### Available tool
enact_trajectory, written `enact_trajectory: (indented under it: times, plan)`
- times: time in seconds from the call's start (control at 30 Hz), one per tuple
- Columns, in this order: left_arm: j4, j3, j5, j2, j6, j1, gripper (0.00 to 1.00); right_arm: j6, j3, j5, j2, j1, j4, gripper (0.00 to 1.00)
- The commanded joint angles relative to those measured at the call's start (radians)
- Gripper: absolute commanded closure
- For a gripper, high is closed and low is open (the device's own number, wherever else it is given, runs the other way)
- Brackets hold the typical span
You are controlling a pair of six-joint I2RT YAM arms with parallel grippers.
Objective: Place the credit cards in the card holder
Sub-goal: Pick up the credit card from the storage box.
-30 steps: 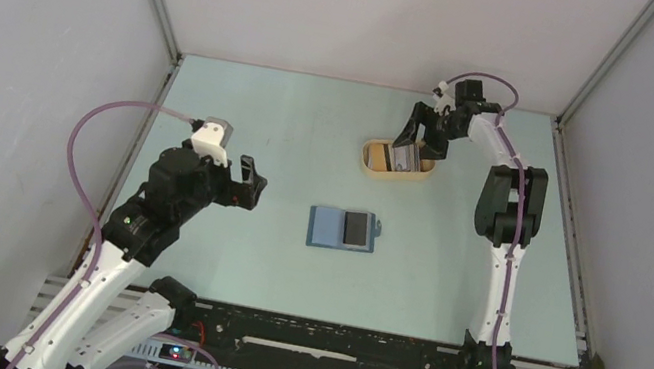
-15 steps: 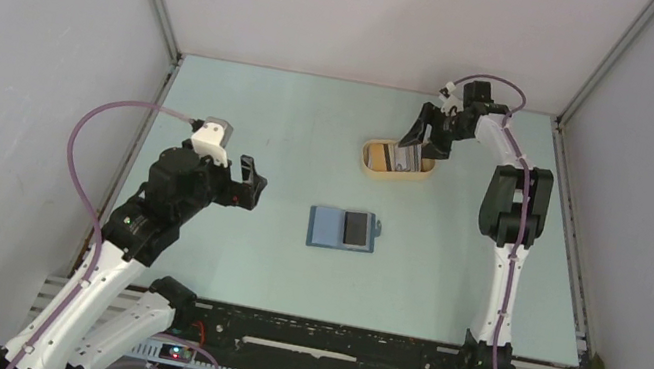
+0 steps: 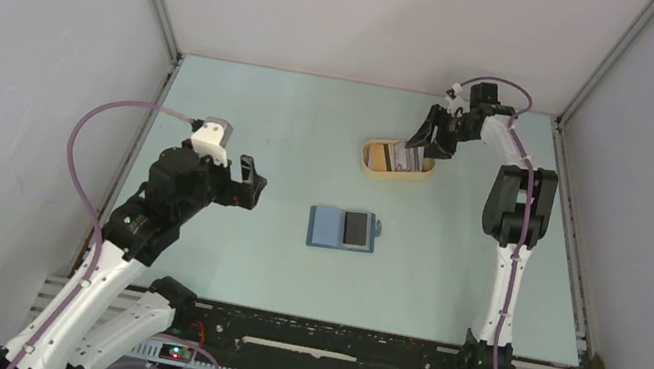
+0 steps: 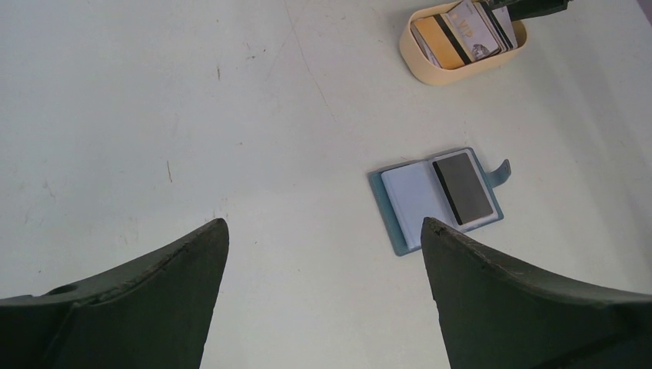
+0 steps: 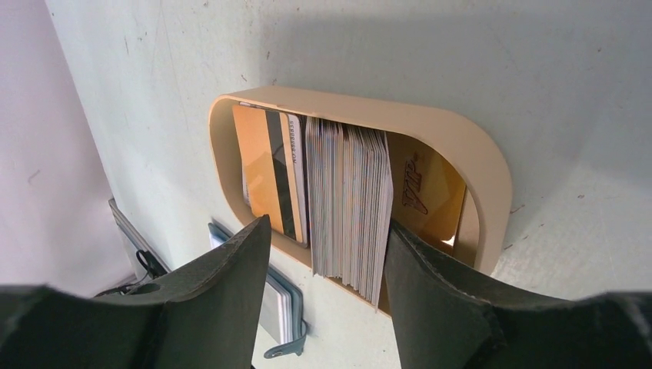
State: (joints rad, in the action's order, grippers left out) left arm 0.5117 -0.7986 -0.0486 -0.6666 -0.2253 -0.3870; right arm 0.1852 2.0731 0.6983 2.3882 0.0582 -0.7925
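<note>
Tan tray (image 3: 377,168), upper right of the top view: the right gripper (image 5: 327,231) has narrowed its jaws around the upright credit cards (image 5: 350,200) but has not yet clamped them. Left gripper (image 4: 323,231) jaws gape, idle. Card holder (image 3: 325,228) lies open mid-frame on the worktop; a pick looks imminent.

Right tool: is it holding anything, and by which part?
Nothing yet: the right tool is open and straddles the upright cards in the tray, not clamping them.
</note>
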Motion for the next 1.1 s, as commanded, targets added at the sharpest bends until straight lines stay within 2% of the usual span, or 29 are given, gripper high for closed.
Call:
enact_trajectory:
  times: [0.0, 0.17, 0.67, 1.07]
  plan:
    - [-0.018, 0.016, 0.009, 0.001, 0.015, 0.010, 0.00, 0.006, -0.003, 0.033, -0.025, -0.009, 0.005, 0.38]
    - [-0.017, 0.015, 0.010, 0.002, 0.015, 0.010, 0.00, 0.006, -0.008, 0.030, -0.021, -0.015, 0.010, 0.46]
    - [-0.019, 0.016, 0.013, 0.000, 0.015, 0.010, 0.00, -0.004, -0.017, 0.002, -0.004, -0.026, 0.017, 0.80]
    - [-0.019, 0.016, 0.017, -0.002, 0.014, 0.010, 0.00, -0.058, -0.022, -0.082, -0.051, -0.028, 0.022, 0.97]
